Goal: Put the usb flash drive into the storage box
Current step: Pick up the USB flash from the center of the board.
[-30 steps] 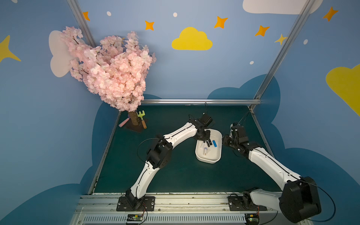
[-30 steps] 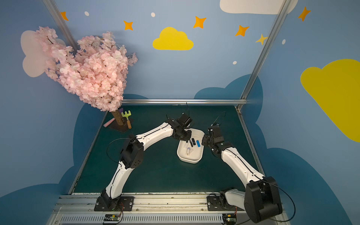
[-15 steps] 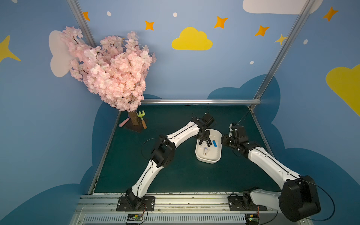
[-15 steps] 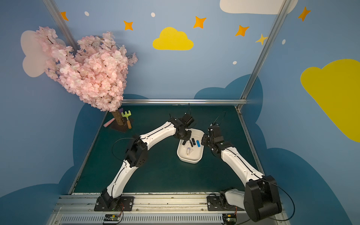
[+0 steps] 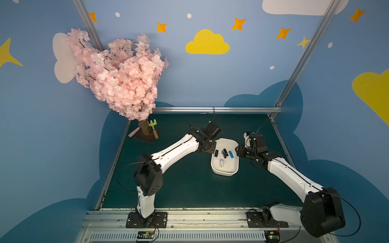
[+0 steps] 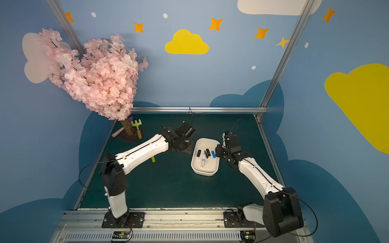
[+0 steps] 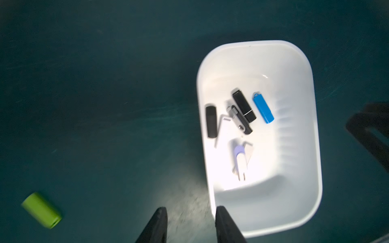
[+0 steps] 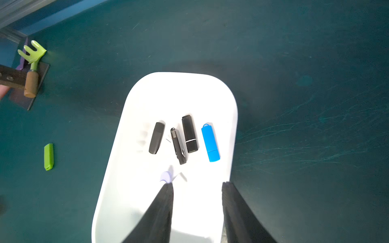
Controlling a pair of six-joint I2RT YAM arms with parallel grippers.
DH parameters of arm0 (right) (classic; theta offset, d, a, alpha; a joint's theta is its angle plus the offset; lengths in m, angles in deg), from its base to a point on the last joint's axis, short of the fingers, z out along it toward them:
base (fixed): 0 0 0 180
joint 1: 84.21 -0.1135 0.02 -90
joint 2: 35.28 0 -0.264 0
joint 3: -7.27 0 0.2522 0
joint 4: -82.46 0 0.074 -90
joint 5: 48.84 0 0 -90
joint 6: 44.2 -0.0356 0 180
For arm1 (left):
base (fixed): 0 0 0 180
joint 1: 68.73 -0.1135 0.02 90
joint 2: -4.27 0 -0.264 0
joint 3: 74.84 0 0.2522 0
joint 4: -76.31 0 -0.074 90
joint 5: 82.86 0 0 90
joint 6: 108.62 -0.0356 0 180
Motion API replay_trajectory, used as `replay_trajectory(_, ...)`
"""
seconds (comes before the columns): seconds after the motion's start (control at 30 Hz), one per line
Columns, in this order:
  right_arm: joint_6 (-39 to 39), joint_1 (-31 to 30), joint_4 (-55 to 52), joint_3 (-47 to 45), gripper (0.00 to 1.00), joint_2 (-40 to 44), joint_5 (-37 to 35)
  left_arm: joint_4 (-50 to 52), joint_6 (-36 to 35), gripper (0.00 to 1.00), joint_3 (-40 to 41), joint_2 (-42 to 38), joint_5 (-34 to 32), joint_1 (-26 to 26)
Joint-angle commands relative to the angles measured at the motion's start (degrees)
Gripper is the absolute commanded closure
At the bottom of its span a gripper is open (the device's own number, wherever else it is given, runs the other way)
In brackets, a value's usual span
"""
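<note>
Since before, the left gripper (image 7: 190,208) drew back from the storage box (image 7: 252,43), jaws open and empty, probably after a drop. The right gripper (image 8: 197,183) hangs open above it. Several drives (image 7: 263,107) lie inside; one green flash drive (image 7: 41,210) waits on the table (image 7: 105,84).

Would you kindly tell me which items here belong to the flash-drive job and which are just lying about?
Job: storage box, green flash drive outside it, blue flash drive already inside.
Lying about: blossom tree, toy rake, pink stick.
</note>
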State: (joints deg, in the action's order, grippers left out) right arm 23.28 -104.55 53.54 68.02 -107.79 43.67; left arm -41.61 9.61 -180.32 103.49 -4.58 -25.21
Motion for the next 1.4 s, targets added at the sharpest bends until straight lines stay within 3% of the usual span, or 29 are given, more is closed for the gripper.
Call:
replay_trajectory(0.0, 2.44, -2.78, 1.44, 2.42, 0.57, 1.66, 3.60, -1.25, 3.79, 0.58, 15.03, -13.52, -2.49, -5.60)
replay_trajectory(0.07, 2.63, -5.74, 1.08, 4.02, 0.57, 1.39, 3.59, -1.10, 5.65, 0.56, 24.73, -23.57, -3.23, -9.88)
replay_trajectory(0.17, 2.15, -10.45, 0.29, 7.98, 0.57, -2.34, 4.57, 1.68, 5.15, 0.47, 32.20, -36.46, -2.69, -16.72)
replay_trajectory(0.2, 2.16, -11.64, -0.53, 9.96, 0.57, -4.62, 5.84, 4.01, 6.44, 0.44, 32.59, -39.20, -4.04, -17.56)
replay_trajectory(0.27, 1.92, -15.71, -5.04, 16.29, 0.57, -11.20, 7.41, 6.27, 4.41, 0.43, 32.46, -44.28, 0.55, -19.26)
replay_trajectory(0.37, 1.99, -21.69, -8.42, 23.89, 0.57, -20.14, 5.85, 11.98, 3.47, 0.42, 31.35, -50.11, -1.56, -20.67)
replay_trajectory(0.53, 2.26, -30.04, -14.28, 39.12, 0.57, -35.32, 1.60, 11.94, 1.82, 0.39, 35.61, -59.55, -5.27, -22.35)
replay_trajectory(0.97, 2.30, -38.18, -26.55, 79.23, 0.58, -68.29, -2.22, 9.05, 1.50, 0.38, 37.93, -63.28, -3.99, -25.47)
replay_trajectory(1.37, 8.00, -40.78, -15.43, 79.27, 0.56, -72.56, -5.69, 8.98, 1.61, 0.38, 38.16, -64.56, -4.57, -25.43)
